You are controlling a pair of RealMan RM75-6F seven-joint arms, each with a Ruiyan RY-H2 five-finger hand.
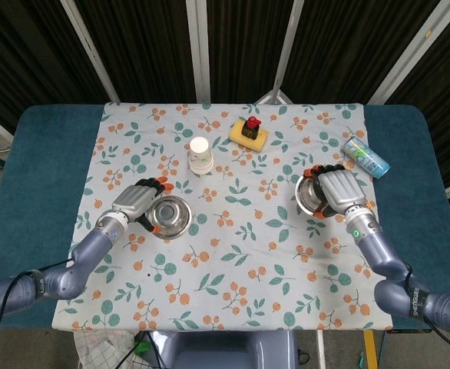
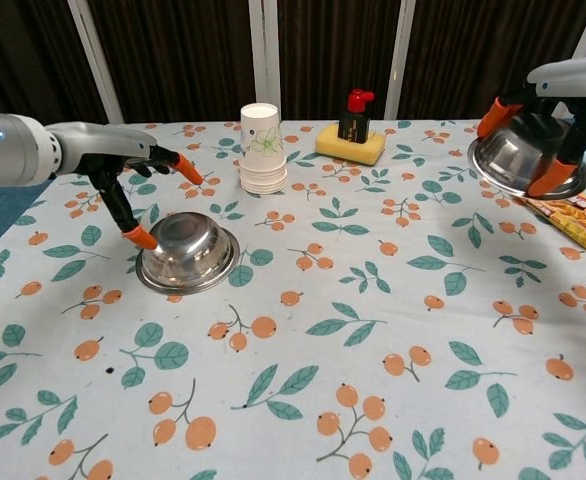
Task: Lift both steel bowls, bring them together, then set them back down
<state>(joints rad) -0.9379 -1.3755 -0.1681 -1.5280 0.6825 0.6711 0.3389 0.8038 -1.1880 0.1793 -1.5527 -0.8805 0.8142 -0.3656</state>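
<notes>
One steel bowl [image 1: 171, 215] [image 2: 188, 255] lies upside down on the flowered cloth, left of centre. My left hand [image 1: 137, 201] [image 2: 123, 175] hovers at its left rim with fingers spread, the thumb tip close to the rim and the others above the bowl; it holds nothing. Near the right edge my right hand [image 1: 339, 192] [image 2: 553, 110] grips the second steel bowl [image 1: 311, 196] [image 2: 523, 165] from above. That bowl is held tilted, well above the cloth as far as I can tell.
A stack of paper cups [image 1: 200, 156] [image 2: 261, 148] stands behind the left bowl. A yellow sponge with a small red-capped bottle [image 1: 249, 132] [image 2: 351, 135] sits at the back centre. A blue can [image 1: 365, 156] and a snack packet [image 2: 573, 215] lie beside the right hand.
</notes>
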